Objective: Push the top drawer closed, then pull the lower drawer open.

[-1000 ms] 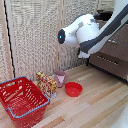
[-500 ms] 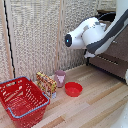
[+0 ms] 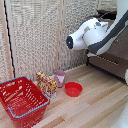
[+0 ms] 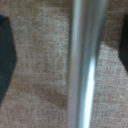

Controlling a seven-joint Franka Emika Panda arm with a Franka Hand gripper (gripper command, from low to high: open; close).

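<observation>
In the wrist view a thin silver bar handle [image 4: 82,65] runs across a brown drawer front [image 4: 40,50], very close and blurred. My gripper [image 4: 64,55] is open, and its dark fingers [image 4: 6,60] stand on either side of the bar with gaps between them and it. The exterior view shows the white arm [image 3: 92,32] reaching to the dark brown cabinet [image 3: 111,67] at that view's right. The arm hides the gripper and part of the drawer fronts there. I cannot tell whether this handle belongs to the top drawer or the lower drawer.
On the wooden floor a red basket [image 3: 22,97] stands at the exterior view's left. Beside it are a patterned box [image 3: 46,82], a pink cup [image 3: 60,78] and a red bowl [image 3: 73,89]. Woven panels [image 3: 40,35] form the back wall.
The arm has shifted slightly toward the exterior view's right and a little down, closer to the cabinet. The floor objects have not moved.
</observation>
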